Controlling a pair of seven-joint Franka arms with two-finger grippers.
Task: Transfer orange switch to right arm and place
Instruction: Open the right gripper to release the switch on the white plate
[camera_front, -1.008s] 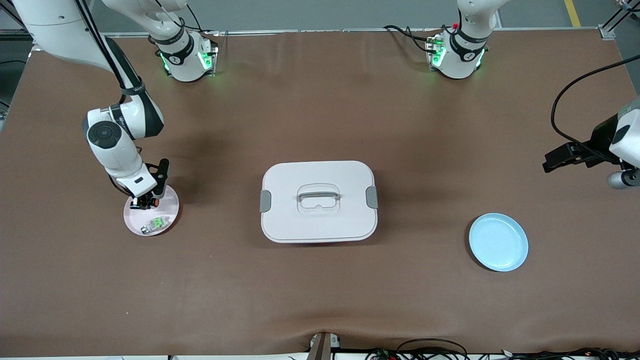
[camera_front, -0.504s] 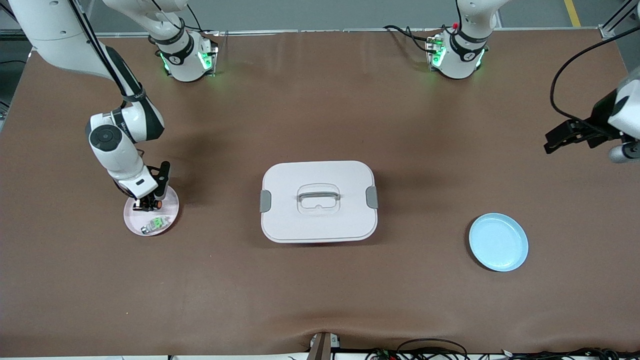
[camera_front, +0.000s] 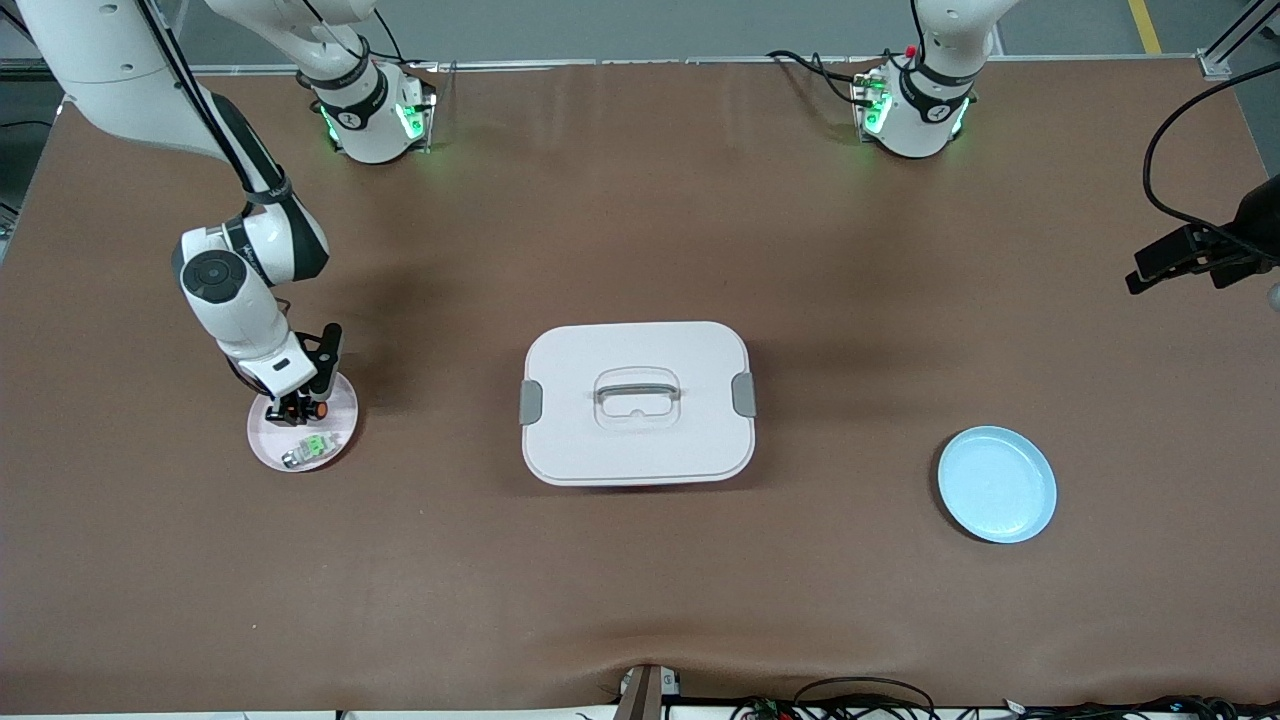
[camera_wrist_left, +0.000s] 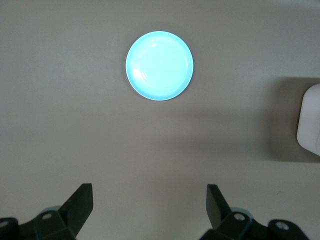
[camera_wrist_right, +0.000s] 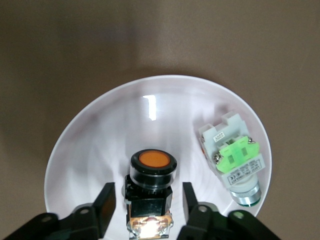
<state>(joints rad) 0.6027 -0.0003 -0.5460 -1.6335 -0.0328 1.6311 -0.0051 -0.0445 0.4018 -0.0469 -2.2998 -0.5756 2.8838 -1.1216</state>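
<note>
Straddling orange switch (camera_wrist_right: 150, 192) on pink plate (camera_front: 336, 402), lower left of frame: right pincer (camera_wrist_right: 145, 202), fingers parted, not gripping. Risk: lifting pincer snags switch, tips it onto green switch (camera_wrist_right: 236, 161). Left pincer (camera_wrist_left: 150, 202) wide, empty, waiting at right edge.

Two white jointed arms with black joint bands are showing green lights glowing at their round bases. Black cables are trailing along both. Each black two-finger gripper (camera_wrist_right: 145, 202) (camera_wrist_left: 150, 205) is showing silver screws near its knuckles.
</note>
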